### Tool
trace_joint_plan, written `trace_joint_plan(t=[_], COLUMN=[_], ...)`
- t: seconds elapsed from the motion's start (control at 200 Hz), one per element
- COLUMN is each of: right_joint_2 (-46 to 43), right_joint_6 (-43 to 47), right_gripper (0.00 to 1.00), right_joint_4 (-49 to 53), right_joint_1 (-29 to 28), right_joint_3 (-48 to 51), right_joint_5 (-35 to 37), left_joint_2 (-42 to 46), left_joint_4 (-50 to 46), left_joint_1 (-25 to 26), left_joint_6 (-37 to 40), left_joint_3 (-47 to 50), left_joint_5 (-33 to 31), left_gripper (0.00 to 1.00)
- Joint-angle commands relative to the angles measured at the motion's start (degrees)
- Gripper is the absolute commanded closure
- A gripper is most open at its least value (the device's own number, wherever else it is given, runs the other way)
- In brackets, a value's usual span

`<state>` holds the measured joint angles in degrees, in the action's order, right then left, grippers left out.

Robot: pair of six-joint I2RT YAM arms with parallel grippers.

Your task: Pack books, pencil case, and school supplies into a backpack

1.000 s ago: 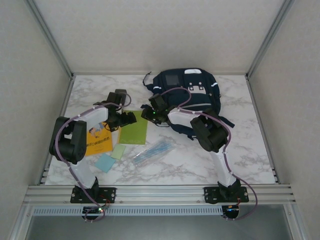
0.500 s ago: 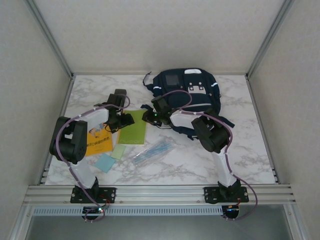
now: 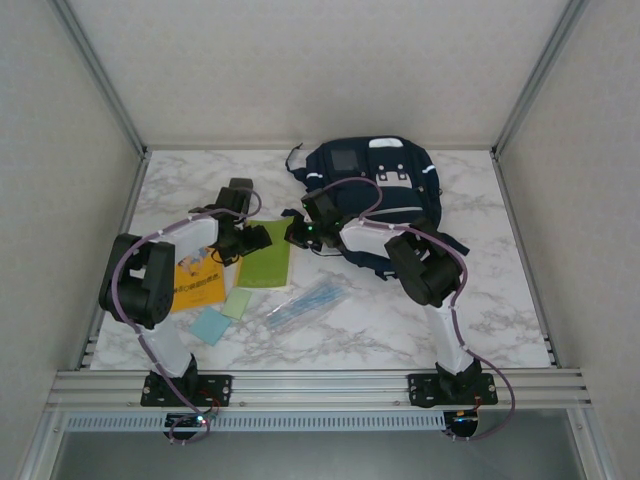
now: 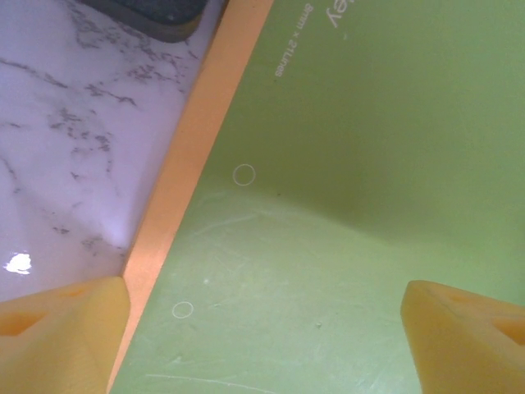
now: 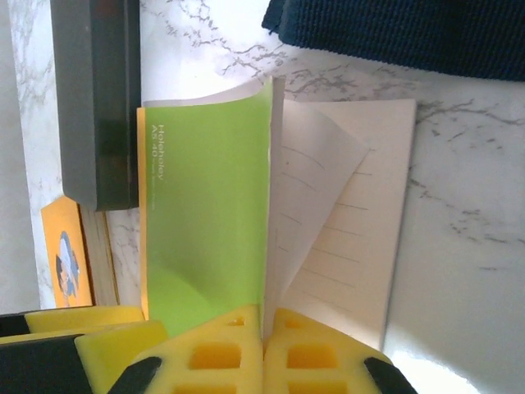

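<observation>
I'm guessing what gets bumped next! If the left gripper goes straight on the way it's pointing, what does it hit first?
Probably the lime-green notebook. The left gripper points down at its cover, jaws open on either side; how close it is, is hard to tell.

The right gripper is at the edge of the lime-green notebook. Its 2 pads are closing together on the cover, which is lifting away from the white lined pages beneath it.
</observation>
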<state>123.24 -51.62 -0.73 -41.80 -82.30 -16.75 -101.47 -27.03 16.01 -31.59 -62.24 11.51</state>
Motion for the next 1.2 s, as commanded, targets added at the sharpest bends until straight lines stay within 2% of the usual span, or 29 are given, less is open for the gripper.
trace_joint_plan(t=[0.0, 0.125, 0.305, 0.531, 0.656, 0.851, 0.951, 1.046, 1.196], right_joint_2=[-6.4, -11.6, -17.8, -23.9, -26.3, -28.2, -28.5, -28.6, -27.8], right_joint_6=[3.4, 8.1, 11.7, 11.3, 9.4, 2.5, 1.4, -1.7, -4.0], right_gripper=[1.00, 1.00, 1.00, 1.00, 1.00, 1.00, 1.00, 1.00, 1.00], right_joint_4=[5.2, 10.5, 13.1, 10.6, 7.2, -4.5, -6.3, -12.0, -16.4], right_joint_1=[-0.7, 0.6, 3.8, 8.0, 9.7, 11.4, 12.1, 13.1, 14.6], right_joint_3=[-2.0, -3.6, -4.7, -3.9, -2.4, 2.9, 4.6, 7.0, 9.5], right_joint_5=[-1.6, -3.7, -12.3, -20.1, -22.7, -27.6, -27.9, -29.5, -30.2], left_joint_2=[3.5, 8.0, 12.7, 16.3, 17.3, 16.8, 17.6, 18.2, 15.3], left_joint_4=[-2.3, -3.5, -2.9, 6.0, 11.0, 28.1, 32.0, 35.1, 42.3], left_joint_1=[0.9, 0.4, -0.6, -2.4, -2.4, -2.2, -1.4, -0.6, 1.6], left_joint_6=[0.4, 1.4, 1.4, -1.4, -2.3, -8.4, -9.0, -9.0, -12.3], left_joint_3=[-2.7, -6.6, -10.4, -8.3, -5.4, 2.0, 3.4, 4.4, 6.0], left_joint_5=[1.2, 1.7, 3.8, 12.5, 16.9, 27.1, 28.6, 29.9, 32.9], left_gripper=[0.09, 0.05, 0.05, 0.04, 0.04, 0.04, 0.05, 0.04, 0.06])
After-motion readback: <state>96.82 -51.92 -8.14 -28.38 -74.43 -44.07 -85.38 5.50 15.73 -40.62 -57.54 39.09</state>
